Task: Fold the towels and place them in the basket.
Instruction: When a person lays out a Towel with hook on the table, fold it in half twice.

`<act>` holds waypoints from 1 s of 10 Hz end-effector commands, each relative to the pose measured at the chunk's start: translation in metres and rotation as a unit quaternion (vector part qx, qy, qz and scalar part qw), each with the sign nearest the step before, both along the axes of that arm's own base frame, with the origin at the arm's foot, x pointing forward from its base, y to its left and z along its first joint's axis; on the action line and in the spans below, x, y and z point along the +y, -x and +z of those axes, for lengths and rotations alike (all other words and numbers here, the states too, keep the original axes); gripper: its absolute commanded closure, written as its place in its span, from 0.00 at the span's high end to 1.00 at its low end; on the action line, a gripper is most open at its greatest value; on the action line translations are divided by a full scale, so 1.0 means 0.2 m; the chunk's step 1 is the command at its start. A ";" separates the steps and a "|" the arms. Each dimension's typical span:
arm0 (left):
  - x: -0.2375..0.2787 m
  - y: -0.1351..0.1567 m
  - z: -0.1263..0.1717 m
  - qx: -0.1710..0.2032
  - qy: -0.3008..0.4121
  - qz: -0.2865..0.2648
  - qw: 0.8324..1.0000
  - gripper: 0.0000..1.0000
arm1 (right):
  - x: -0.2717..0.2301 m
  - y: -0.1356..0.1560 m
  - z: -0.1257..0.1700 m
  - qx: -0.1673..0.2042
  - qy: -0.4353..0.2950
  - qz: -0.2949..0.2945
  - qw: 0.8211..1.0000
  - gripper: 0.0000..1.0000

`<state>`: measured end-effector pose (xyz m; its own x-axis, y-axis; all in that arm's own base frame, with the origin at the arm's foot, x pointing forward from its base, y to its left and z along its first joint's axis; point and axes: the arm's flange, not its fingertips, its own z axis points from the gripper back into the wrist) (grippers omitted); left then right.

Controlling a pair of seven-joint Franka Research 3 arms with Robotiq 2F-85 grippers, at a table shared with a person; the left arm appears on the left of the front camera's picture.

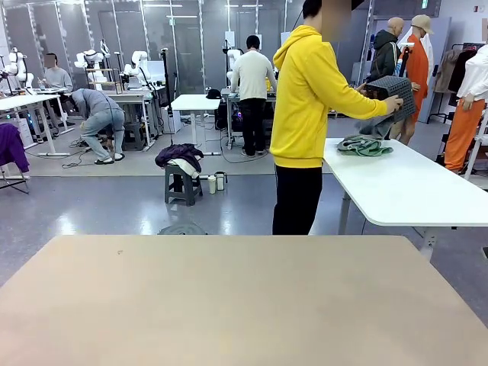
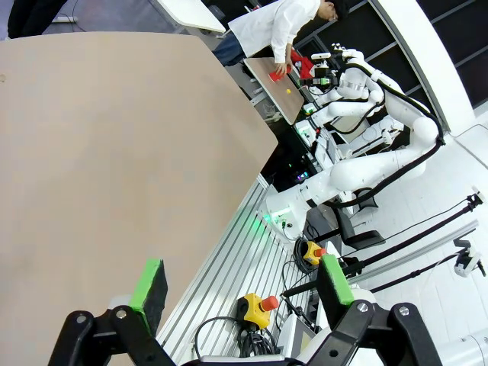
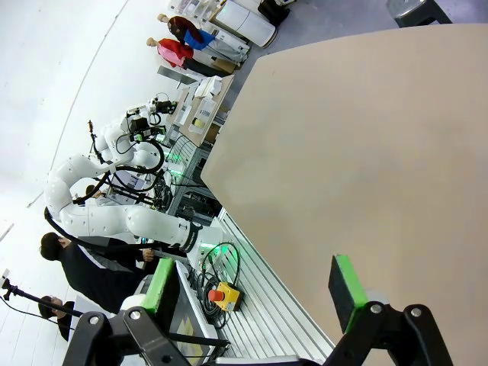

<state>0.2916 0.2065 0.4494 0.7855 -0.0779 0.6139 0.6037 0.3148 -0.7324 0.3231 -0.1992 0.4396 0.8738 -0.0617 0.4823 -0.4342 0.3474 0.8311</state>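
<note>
Dark grey lattice-sided plastic basket (image 1: 393,93) is up in the air at the far right of the front view, held in the hands (image 1: 394,104) of a person in a yellow hoodie (image 1: 305,99). It is tilted, one mesh side towards the camera, its long axis roughly across the picture; which way its opening faces I cannot tell. Just below it, green and grey-blue terry towels (image 1: 364,145) lie in a low crumpled heap near the left end of a white rectangular surface (image 1: 412,191), the heap's long axis running left to right. The person stands at that end, turned towards the basket.

Nearer the camera is the wide beige surface (image 1: 229,297). The left gripper (image 2: 242,280) hangs over its edge, released, green pads (image 2: 150,282) wide apart and grasping nothing. The right gripper (image 3: 253,284) is likewise spread wide and grasps nothing.
</note>
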 end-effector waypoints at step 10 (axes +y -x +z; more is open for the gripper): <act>0.01 0.01 0.00 -0.008 0.004 -0.008 1.000 1.00 | 0.00 -0.01 0.00 -0.009 -0.005 0.001 1.000 1.00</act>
